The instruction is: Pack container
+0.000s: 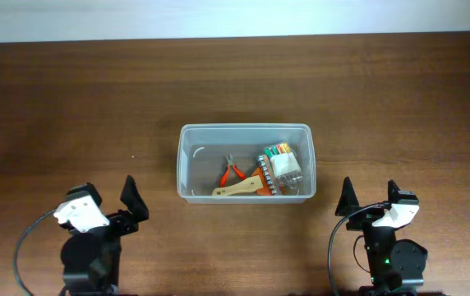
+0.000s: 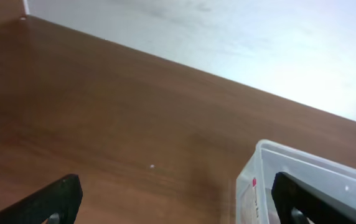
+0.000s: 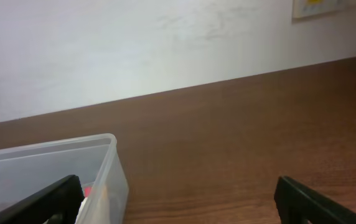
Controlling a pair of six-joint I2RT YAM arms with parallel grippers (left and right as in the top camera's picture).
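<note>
Container (image 1: 243,127), clear and colourless, resting near the middle of the brown wooden table (image 1: 71,107), long side running left to right, top uncovered, well apart from both arms.

Table grain dark, filling nearly all of the overhead view, meeting a pale wall (image 3: 134,43) at the far edge.

Tub rounded at the corners and rimmed; same container (image 2: 315,171) showing by one corner at lower right in the left wrist view, and again (image 3: 103,168) at lower left in the right wrist view.

Left arm (image 1: 91,247) at the near edge, off to the tub's left; right arm (image 1: 391,255) at the near edge, just past the tub's right end. Black cable (image 1: 23,247) looping beside the left arm.

Left gripper (image 1: 108,197) with jaws spread wide, nothing between them, only bare table. Right gripper (image 1: 370,197) likewise released, holding nothing, clear of the tub wall.

Inside, gathered toward the right half: pale wooden piece (image 1: 239,189) lying flat along the near wall; grey studded strip (image 1: 266,177) slanting beside it; small clear packet (image 1: 286,167) with something white in it; little pliers (image 1: 233,173) with red-orange handles; green and yellow cylinders (image 1: 278,150), too small to identify.
</note>
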